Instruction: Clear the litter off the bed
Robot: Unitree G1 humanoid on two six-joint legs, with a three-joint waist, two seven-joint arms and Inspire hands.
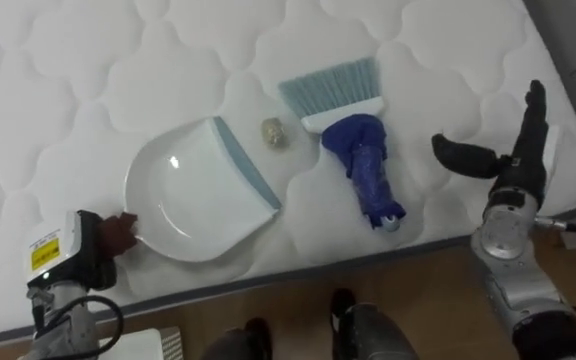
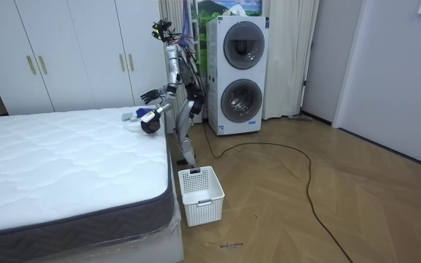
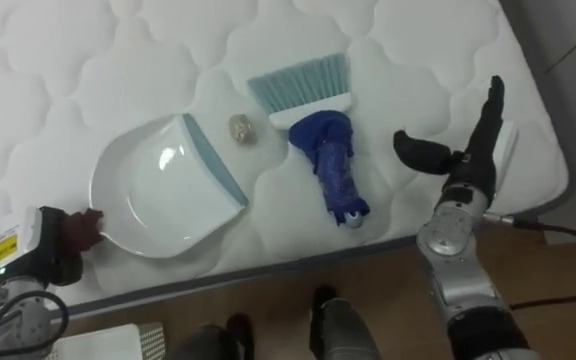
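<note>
We show the brush [image 1: 366, 160] on the quilted bed [image 1: 68, 80], bristles toward frame top, handle toward bottom; left hand [image 1: 96, 243] pinches the dustpan [image 1: 193, 195], right hand [image 1: 513, 172] spread.

The far bed [image 1: 88, 60] lies bare, open to a hand. Toward the near edge the dustpan [image 1: 193, 190], a small wad [image 1: 274, 133] and the brush [image 1: 353, 135] crowd the middle. A clear strip of mattress runs between the brush and the right hand [image 1: 513, 165].
</note>
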